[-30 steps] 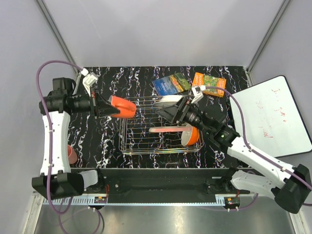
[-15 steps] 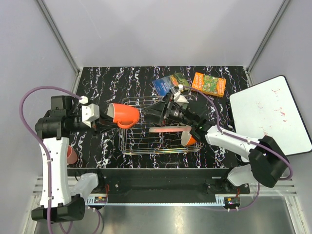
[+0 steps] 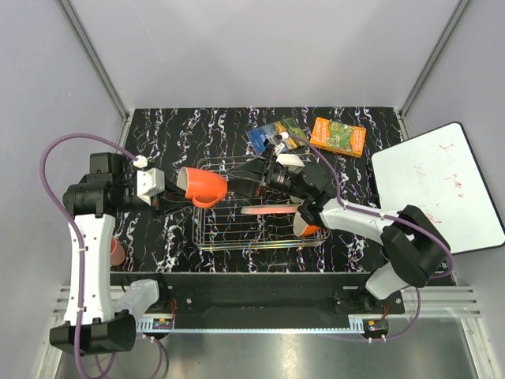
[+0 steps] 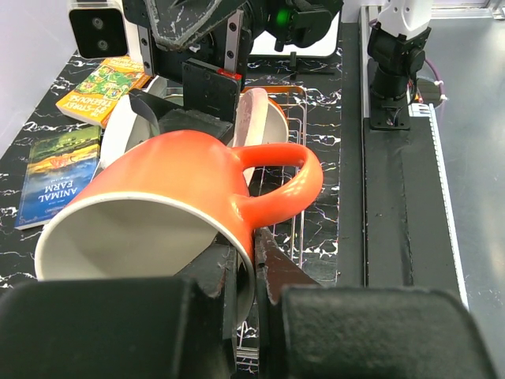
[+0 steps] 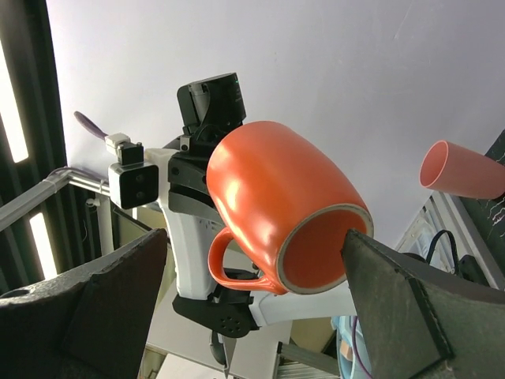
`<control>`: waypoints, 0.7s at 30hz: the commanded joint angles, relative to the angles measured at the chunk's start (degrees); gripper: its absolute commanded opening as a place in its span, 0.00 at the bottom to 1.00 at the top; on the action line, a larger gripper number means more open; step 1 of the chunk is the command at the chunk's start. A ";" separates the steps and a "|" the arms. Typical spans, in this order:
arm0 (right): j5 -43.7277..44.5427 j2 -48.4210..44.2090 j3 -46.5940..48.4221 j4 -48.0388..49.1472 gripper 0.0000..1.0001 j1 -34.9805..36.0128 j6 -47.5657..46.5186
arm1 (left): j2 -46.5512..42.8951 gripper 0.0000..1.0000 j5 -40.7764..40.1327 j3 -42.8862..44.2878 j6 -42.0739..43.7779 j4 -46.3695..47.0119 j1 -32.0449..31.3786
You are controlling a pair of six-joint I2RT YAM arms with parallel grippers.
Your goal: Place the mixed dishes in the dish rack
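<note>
Rim of the orange mug (image 4: pixel 166 178) sits pinched between my left fingers (image 4: pixel 276 272), one inside the cream-coloured hollow and one outside, beside the handle. I hold the mug tipped on its side in the air over the far left corner of the dish rack (image 3: pixel 260 245), its mouth turned toward my left wrist and its base toward my other arm. My right fingers (image 5: pixel 110 292) are spread wide and point at the mug from over the rack. Through my right wrist camera the mug shows in the gap between them, its base ring close to one pad, but I cannot tell whether it touches.

Inside the rack the pink-and-cream plate (image 3: pixel 272 210) stands on edge, and the orange-outside bowl (image 3: pixel 308 227) leans just beside it near the right end. The small pink cup (image 3: pixel 117 251) is on the table (image 3: pixel 181 134), well apart from the rack, by my left arm. Beyond the rack lie a blue book (image 3: pixel 272 136) and an orange book (image 3: pixel 339 136). A white board (image 3: pixel 434 189) lies off the table's right side.
</note>
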 commanded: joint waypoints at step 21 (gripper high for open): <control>-2.75 7.94 10.05 2.98 0.99 3.05 -0.90 | 1.94 0.00 15.82 6.56 1.34 -1.62 -1.94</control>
